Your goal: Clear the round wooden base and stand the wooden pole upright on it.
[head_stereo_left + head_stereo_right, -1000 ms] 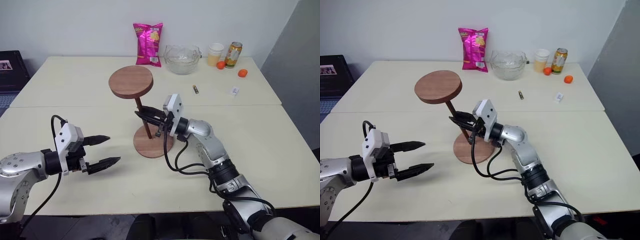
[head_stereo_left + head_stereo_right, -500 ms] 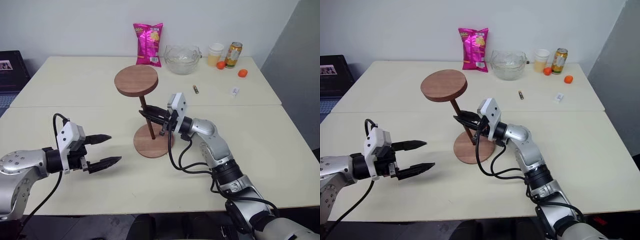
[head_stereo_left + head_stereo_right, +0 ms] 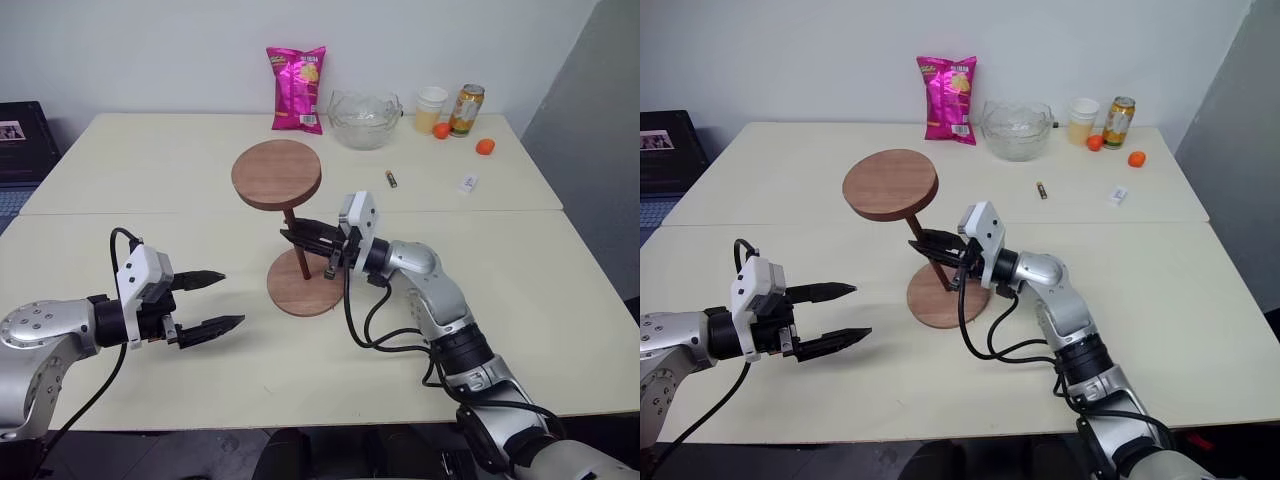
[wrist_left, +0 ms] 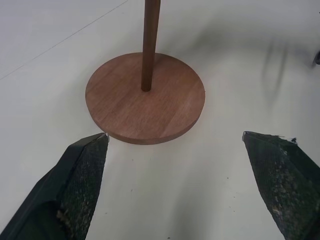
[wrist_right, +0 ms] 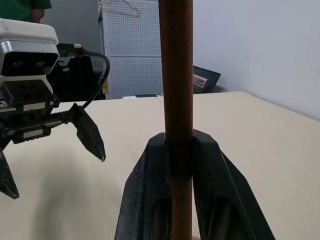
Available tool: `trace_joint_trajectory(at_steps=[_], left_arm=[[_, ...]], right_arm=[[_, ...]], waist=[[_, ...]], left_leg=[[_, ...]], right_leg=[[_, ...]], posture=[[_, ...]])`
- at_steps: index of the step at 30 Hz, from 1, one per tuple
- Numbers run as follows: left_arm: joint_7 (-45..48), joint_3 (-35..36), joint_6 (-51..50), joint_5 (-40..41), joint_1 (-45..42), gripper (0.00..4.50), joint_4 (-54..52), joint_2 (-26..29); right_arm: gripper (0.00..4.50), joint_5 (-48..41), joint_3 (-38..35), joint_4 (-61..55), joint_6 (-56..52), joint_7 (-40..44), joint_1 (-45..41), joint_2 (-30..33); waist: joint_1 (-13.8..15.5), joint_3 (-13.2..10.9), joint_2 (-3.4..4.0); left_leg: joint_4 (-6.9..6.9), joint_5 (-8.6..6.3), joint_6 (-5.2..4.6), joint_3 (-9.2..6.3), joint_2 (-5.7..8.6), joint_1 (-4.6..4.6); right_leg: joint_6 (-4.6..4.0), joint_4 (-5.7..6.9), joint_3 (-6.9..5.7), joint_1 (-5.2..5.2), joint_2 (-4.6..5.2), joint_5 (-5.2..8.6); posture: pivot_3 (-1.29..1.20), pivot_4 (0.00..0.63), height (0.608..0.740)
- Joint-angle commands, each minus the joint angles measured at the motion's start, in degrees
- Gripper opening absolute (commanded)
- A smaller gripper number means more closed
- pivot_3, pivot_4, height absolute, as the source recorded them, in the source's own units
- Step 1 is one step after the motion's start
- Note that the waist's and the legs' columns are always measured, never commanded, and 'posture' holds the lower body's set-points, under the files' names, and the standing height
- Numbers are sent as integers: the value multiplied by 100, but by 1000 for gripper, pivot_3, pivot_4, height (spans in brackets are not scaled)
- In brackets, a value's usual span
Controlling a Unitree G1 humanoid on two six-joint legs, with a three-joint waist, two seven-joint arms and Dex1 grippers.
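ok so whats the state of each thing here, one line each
wooden pole: standing near upright, lower end on the base's centre, disc end up, held
round wooden base: flat on the table, nothing on it but the pole
right gripper: shut on the pole's shaft
left gripper: open, holding nothing, off to the base's side
chip bag: standing
glass bowl: upright
can: upright
cup: upright

Wooden pole [image 3: 297, 246] nearly upright on round wooden base [image 3: 305, 292].
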State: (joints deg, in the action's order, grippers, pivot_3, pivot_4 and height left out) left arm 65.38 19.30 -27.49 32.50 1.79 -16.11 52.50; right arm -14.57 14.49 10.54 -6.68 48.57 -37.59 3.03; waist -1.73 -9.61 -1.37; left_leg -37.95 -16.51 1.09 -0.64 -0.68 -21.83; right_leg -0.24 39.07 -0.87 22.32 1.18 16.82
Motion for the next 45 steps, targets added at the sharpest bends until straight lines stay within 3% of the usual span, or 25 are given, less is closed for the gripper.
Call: trace_joint_trajectory(at_steps=[1, 9, 24, 29, 45], left_arm=[[9, 9, 82, -7, -83, 4500, -47, 69], [-23, -69, 157, -63, -106, 4500, -25, 40], [-12, -52, 157, -69, -86, 4500, -24, 17], [5, -90, 183, -83, -143, 4500, 28, 15], [-53, -102, 215, -61, -205, 4500, 57, -24]], right_arm=[[233, 20, 109, -32, -203, 54, 80, 14], [233, 445, 197, 252, -506, -467, -113, 31], [221, 586, 571, 302, -794, -231, 143, 286], [220, 512, 427, 533, -1223, -478, -12, 167], [217, 585, 383, 895, -1118, -481, 101, 290]], waist=[[0, 0, 0], [-1, 3, -1], [1, 26, -6], [1, 54, 2], [6, 75, 26]], left_leg=[[0, 0, 0, 0, 0, 0], [0, 0, 0, 0, 0, 4], [1, 0, 0, -1, 0, 16], [3, 0, 0, -1, 0, 26], [18, -2, -1, -2, 0, 101]], right_leg=[[0, 0, 0, 0, 0, 0], [0, 2, 0, -2, 0, 0], [0, 1, 0, -12, 0, 0], [0, 2, 0, -19, 0, 0], [-8, -7, 1, -92, 2, 6]], posture=[[0, 150, 740], [0, 150, 740], [0, 150, 740], [0, 150, 740], [0, 150, 740]])
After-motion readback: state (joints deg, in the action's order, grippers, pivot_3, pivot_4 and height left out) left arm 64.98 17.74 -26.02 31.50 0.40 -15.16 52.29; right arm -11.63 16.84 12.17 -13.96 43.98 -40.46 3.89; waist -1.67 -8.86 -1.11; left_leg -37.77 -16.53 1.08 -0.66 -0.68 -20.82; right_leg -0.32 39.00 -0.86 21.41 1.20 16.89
